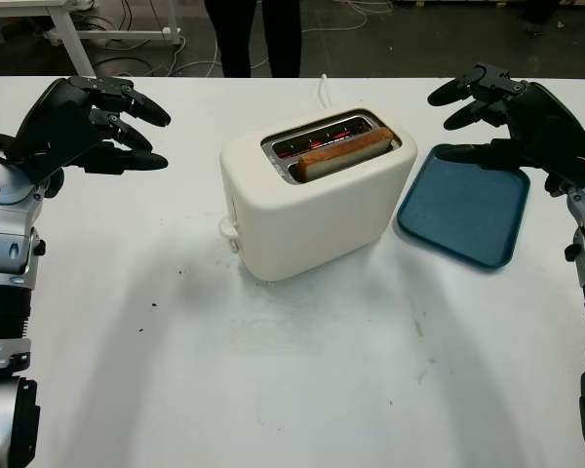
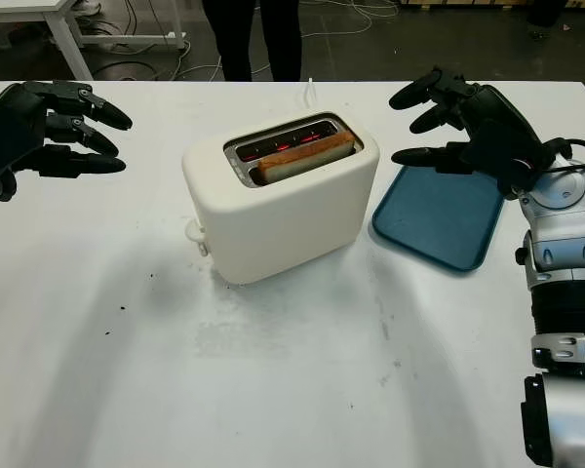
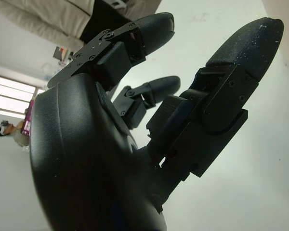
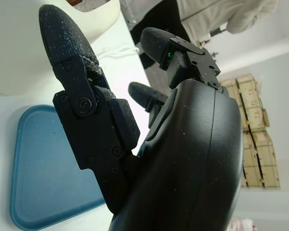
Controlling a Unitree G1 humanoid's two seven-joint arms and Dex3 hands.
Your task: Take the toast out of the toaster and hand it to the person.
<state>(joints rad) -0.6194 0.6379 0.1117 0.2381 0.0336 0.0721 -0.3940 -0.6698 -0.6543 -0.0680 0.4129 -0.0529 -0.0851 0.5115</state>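
Observation:
A cream toaster (image 1: 312,200) stands in the middle of the white table, its slots glowing red inside. One slice of browned toast (image 1: 343,153) sticks up out of the nearer slot. My left hand (image 1: 127,127) hovers open to the left of the toaster, well apart from it. My right hand (image 1: 473,117) is open too, raised to the right of the toaster over the far edge of a blue tray (image 1: 463,210). A person in dark trousers (image 1: 253,34) stands behind the table's far edge.
The blue tray (image 2: 434,214) lies flat just right of the toaster, nothing on it. A white cord (image 1: 324,90) runs from the toaster toward the far edge. Small dark crumbs (image 1: 154,302) dot the table (image 1: 273,390) on the near left.

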